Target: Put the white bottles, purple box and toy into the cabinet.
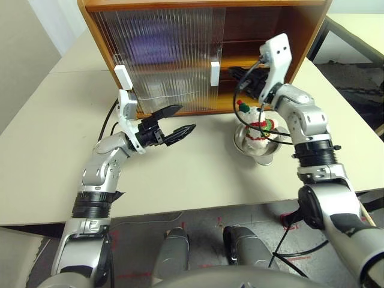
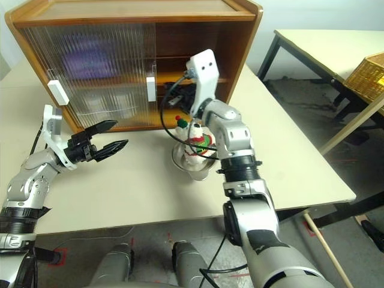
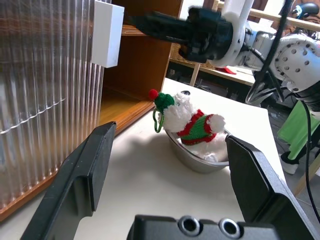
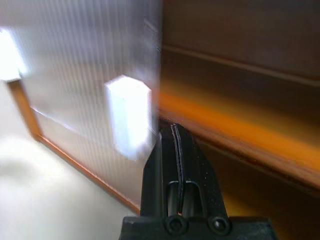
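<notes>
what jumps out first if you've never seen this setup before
The big wooden cabinet at the back of the table, ribbed sliding doors pushed left, right side open. Before the opening, a plush toy sits in a steel bowl. The shut right gripper reaches at the opening; the open left gripper hovers over the table.

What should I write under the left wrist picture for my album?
Open left claw faces the toy sitting in a steel bowl beside the cabinet.

A steel bowl (image 1: 258, 144) stands on the beige counter (image 1: 198, 174), and off to the right sits what looks like a wicker basket (image 2: 367, 75).
</notes>
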